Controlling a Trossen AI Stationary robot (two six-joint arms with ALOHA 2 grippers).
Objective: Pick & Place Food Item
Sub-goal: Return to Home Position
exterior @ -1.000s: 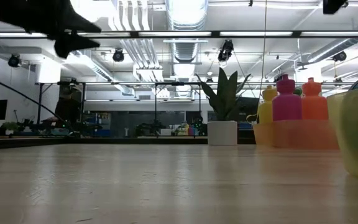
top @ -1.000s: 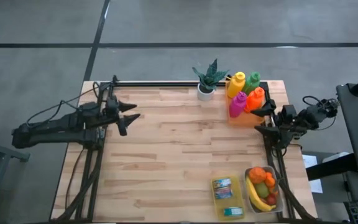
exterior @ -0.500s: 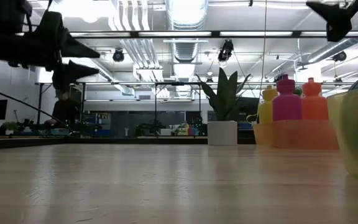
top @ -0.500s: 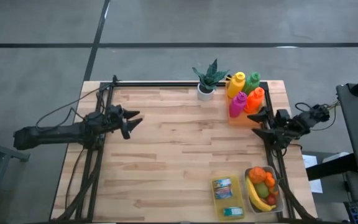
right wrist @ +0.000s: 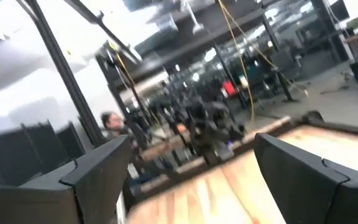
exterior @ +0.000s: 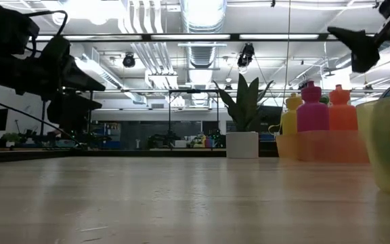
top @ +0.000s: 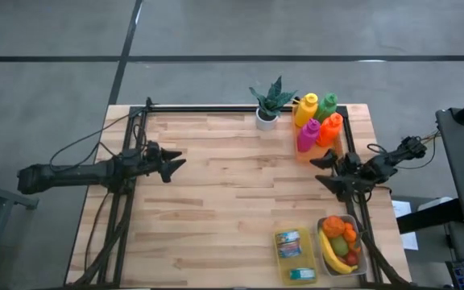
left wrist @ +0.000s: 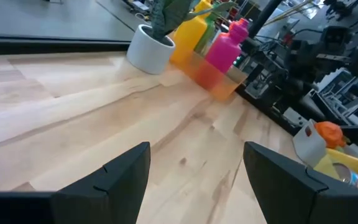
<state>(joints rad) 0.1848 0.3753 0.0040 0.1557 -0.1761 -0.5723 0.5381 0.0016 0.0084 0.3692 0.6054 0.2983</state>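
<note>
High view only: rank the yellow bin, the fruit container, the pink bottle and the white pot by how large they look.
1. yellow bin and fruit container: they look about alike, so they are not ranked against each other.
2. pink bottle.
3. white pot: smallest, only slightly smaller than the bottle.

Grey concrete floor [top: 216, 32], bright ceiling strip lights [exterior: 202, 10] (possibly ducting [exterior: 205, 54] too)

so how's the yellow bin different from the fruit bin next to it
The yellow bin has tinted yellow walls and holds flat labelled cans; the fruit bin looks clear or grey and is heaped with oranges and a banana. The yellow bin lies nearer the middle of the table, the fruit bin at its right edge. Both sit side by side at the same corner.
</note>
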